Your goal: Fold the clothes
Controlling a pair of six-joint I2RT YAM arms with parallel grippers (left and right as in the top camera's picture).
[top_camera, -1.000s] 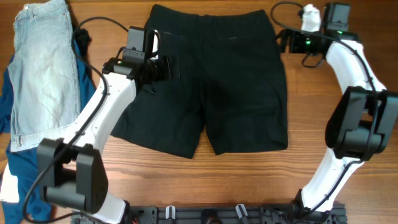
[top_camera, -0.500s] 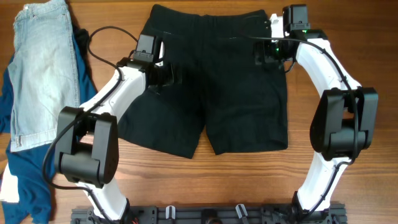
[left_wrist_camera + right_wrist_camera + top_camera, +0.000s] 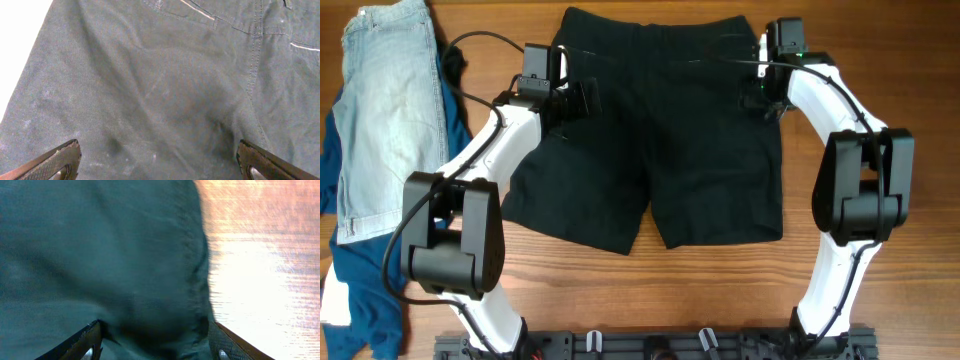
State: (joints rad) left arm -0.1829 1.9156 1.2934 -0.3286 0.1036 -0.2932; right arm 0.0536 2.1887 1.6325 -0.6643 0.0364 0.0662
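Black shorts [image 3: 670, 150] lie spread flat in the upper middle of the overhead view, waistband toward the top edge and both legs pointing down, on the wooden table [image 3: 720, 300]. Nothing is folded yet.

The left gripper [image 3: 582, 100] hangs over the left side of the shorts just below the waistband. In its wrist view the left gripper [image 3: 162, 162] has its fingers spread wide with only smooth fabric between them and nothing held. The right gripper [image 3: 760, 95] sits at the upper right side of the shorts. In its own view the right gripper [image 3: 157, 342] is partly open and closing, with the garment's side edge and a strip of bare table between its fingers. It is down at the cloth; whether the left one touches the cloth cannot be told.

The main risk is probably a mismatched grab. The left gripper is over flat cloth inside the edge, so closing there may pinch only the top layer or bunch up a ridge. The right one, set at the very edge, could slip off the hem or catch too little. One side would then lift while the other drags, giving a crooked, wrinkled fold.

Pale denim shorts [image 3: 385, 120] and a blue garment [image 3: 360, 290] lie at the left of the frame, near the left arm, and a wide swing there might snag them.
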